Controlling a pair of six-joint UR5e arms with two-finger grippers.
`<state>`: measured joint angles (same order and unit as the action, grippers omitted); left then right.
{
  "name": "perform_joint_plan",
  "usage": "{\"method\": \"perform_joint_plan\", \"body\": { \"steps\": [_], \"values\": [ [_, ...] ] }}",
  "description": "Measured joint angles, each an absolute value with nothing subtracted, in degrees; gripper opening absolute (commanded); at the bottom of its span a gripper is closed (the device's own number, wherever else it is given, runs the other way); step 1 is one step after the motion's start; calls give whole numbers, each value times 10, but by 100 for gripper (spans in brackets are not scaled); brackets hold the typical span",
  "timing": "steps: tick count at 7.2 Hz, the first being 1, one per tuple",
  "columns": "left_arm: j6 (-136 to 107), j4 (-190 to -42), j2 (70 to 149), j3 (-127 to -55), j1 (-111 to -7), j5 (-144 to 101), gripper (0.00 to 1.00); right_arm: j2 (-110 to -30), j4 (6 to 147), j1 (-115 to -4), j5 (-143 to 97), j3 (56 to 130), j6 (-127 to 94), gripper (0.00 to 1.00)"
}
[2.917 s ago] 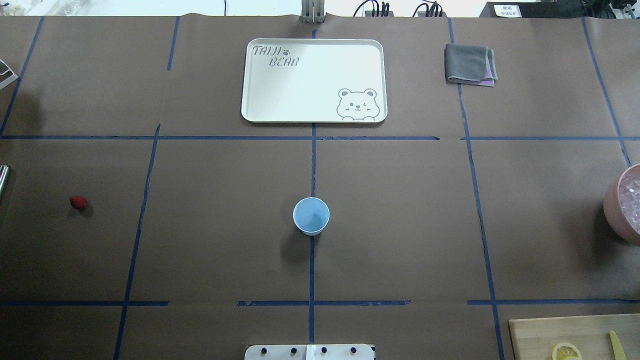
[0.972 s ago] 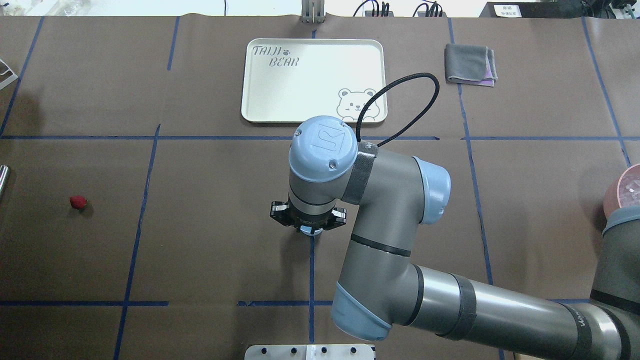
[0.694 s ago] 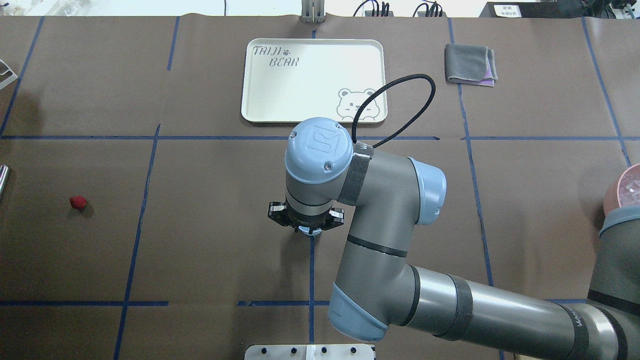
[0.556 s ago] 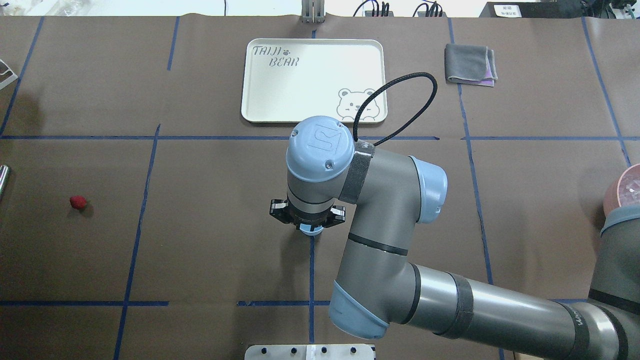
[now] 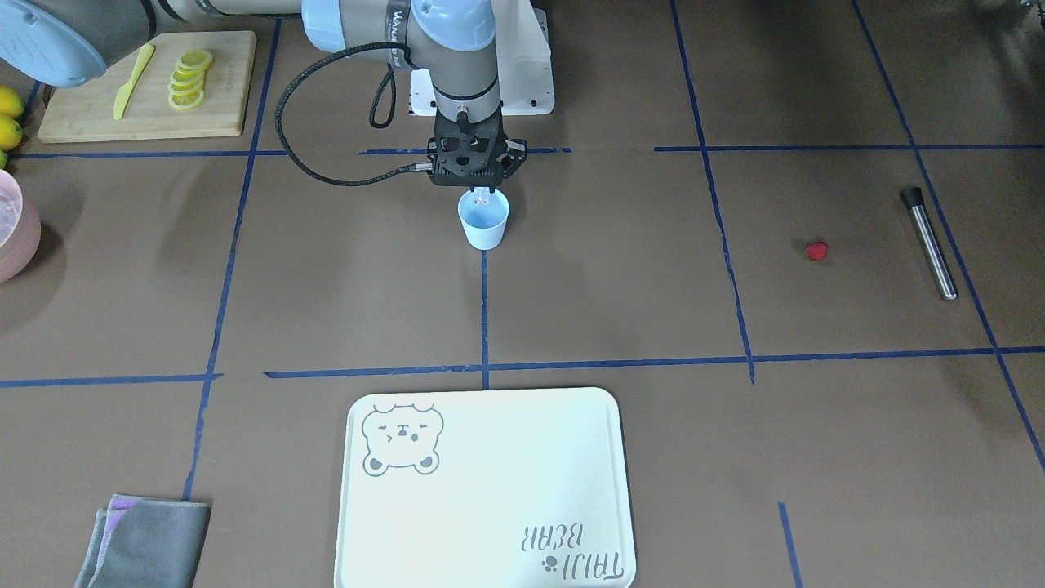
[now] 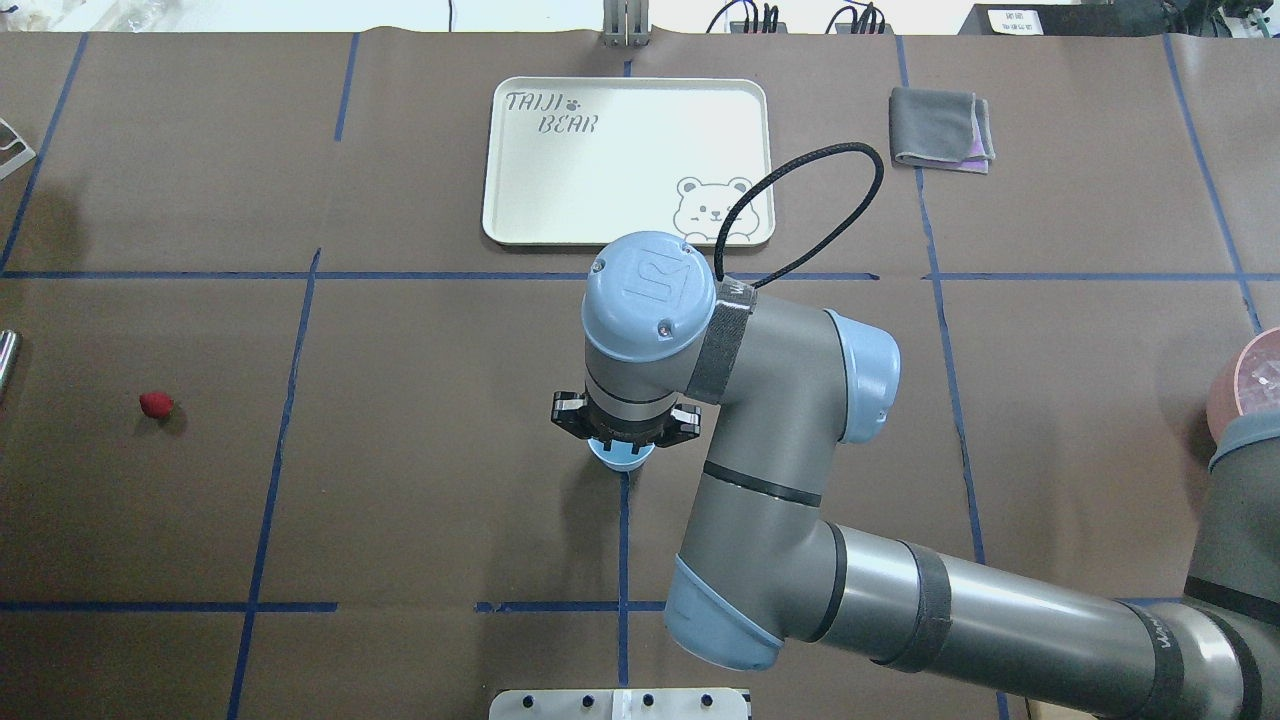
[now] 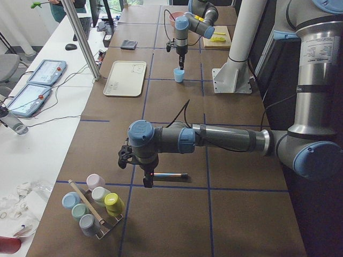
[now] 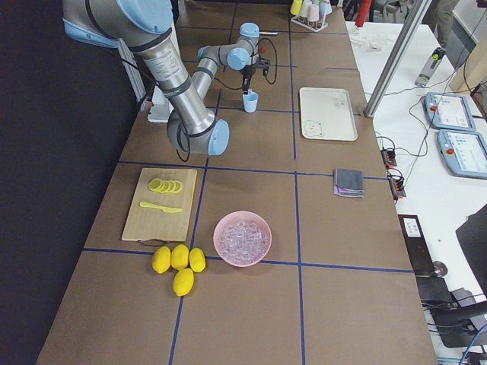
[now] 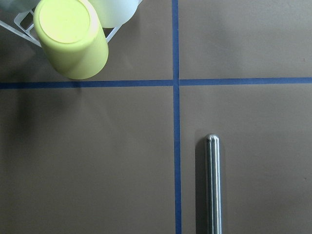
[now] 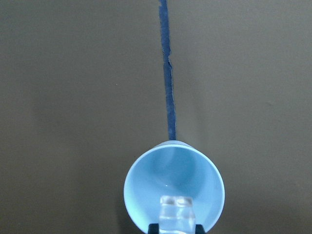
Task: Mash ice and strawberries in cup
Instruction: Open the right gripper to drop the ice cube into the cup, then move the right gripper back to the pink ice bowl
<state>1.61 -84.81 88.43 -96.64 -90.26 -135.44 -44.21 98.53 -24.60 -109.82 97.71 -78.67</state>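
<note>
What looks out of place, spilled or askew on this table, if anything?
Nothing is spilled or askew. The cup stands upright under the right gripper, which holds an ice cube over its mouth. Only the strawberry lies alone, far from the cup.

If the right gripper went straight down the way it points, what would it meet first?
The cup, most likely: the right gripper, holding ice, hangs over its open mouth, near the rim.
</note>
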Motion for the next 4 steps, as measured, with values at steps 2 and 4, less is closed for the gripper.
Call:
{"method": "perform_joint_plan", "body": {
  "steps": [2, 4],
  "values": [
    [16, -848, 884, -966, -903, -1354, 100, -442, 985, -247, -1098, 976, -787, 73],
    [16, -848, 885, -966, -903, -1354, 100, -441, 984, -246, -1096, 976, -787, 99]
  ]
}}
